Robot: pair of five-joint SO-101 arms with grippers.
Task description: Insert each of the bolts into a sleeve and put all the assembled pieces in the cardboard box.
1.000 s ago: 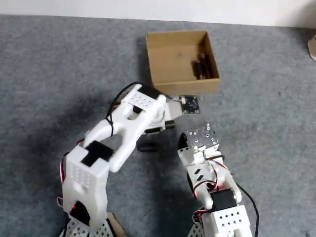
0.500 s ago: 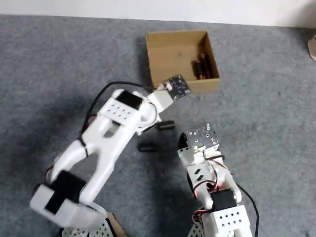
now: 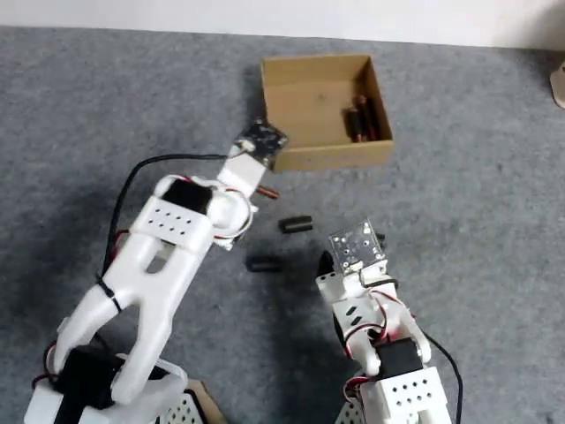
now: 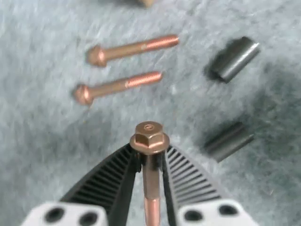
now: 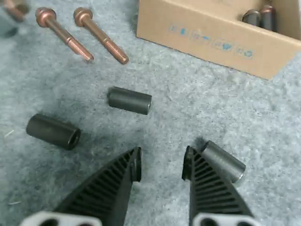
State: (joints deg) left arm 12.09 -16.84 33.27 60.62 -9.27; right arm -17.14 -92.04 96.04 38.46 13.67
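Note:
My left gripper [image 4: 149, 160] is shut on a copper bolt [image 4: 149, 140], hex head outward, just above the carpet. Beyond it lie two loose bolts [image 4: 131, 49] [image 4: 117, 87], with two dark sleeves [image 4: 233, 59] [image 4: 229, 141] beside them. In the high view the left arm [image 3: 190, 221] ends near the front left corner of the cardboard box [image 3: 335, 157], which holds assembled pieces [image 3: 365, 119]. My right gripper [image 5: 162, 165] is open low over the carpet, one sleeve [image 5: 223, 162] just outside a finger. Two more sleeves [image 5: 129, 100] [image 5: 52, 132] lie farther out.
Grey carpet covers the table. The loose bolts [image 5: 63, 34] [image 5: 101, 35] lie beside the box's front wall [image 5: 211, 40]. In the high view two sleeves [image 3: 296, 226] [image 3: 263, 263] lie between the arms. Open carpet stretches to the far left and right.
The left arm has swung away from the right arm, from above the sleeves to the box's front left corner. The right gripper has shifted only slightly.

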